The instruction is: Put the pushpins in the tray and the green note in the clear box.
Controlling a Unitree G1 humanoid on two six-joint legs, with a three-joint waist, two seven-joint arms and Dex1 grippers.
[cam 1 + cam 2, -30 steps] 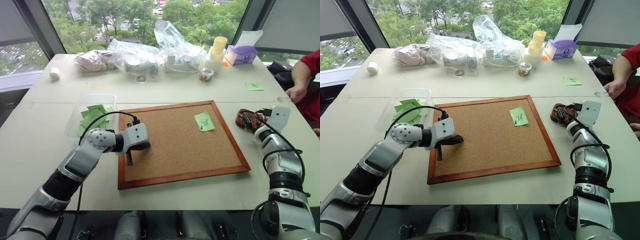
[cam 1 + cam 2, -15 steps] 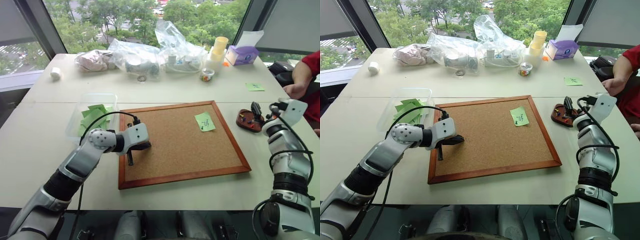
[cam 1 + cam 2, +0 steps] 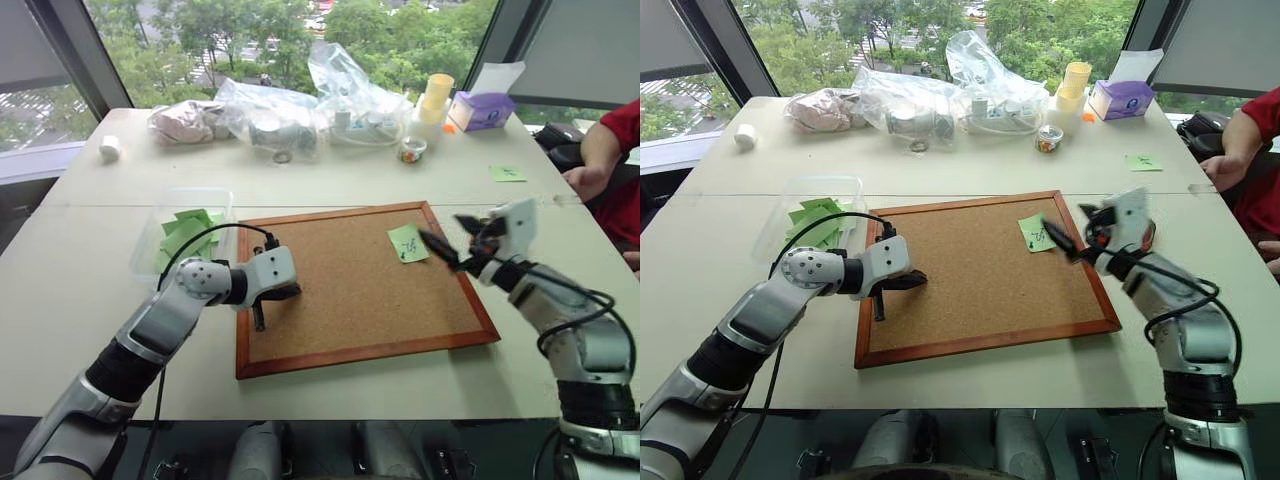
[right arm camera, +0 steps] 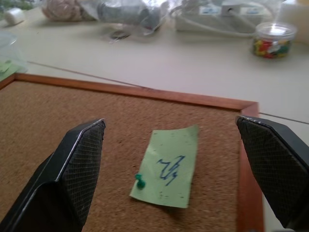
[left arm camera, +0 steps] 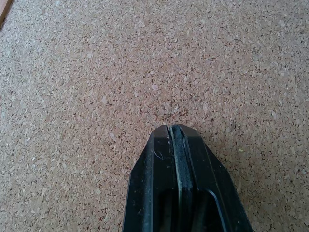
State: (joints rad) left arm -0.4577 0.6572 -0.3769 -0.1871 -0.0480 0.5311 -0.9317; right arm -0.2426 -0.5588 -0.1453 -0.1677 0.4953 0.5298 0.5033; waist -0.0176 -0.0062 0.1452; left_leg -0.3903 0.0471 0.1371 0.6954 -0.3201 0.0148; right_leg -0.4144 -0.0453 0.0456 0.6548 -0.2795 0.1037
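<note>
The green note (image 4: 169, 166) lies flat on the corkboard (image 3: 350, 290), near the board's far right corner, pinned by one green pushpin (image 4: 140, 181) at its lower left corner. It looks like a thin, limp paper that will tear if dragged, so the pin should come out first. The pin is small, hard and probably slippery; its knobbed head is the place to pinch, pulling straight up from the corkboard. The right pincer (image 4: 178, 159) hovers over the corkboard's right edge, spread wide and empty, aimed at the note. The left pincer (image 5: 176, 133) is pressed together, empty, tip resting on the corkboard's left part. The clear box (image 3: 190, 200) sits just beyond the corkboard's left far corner.
</note>
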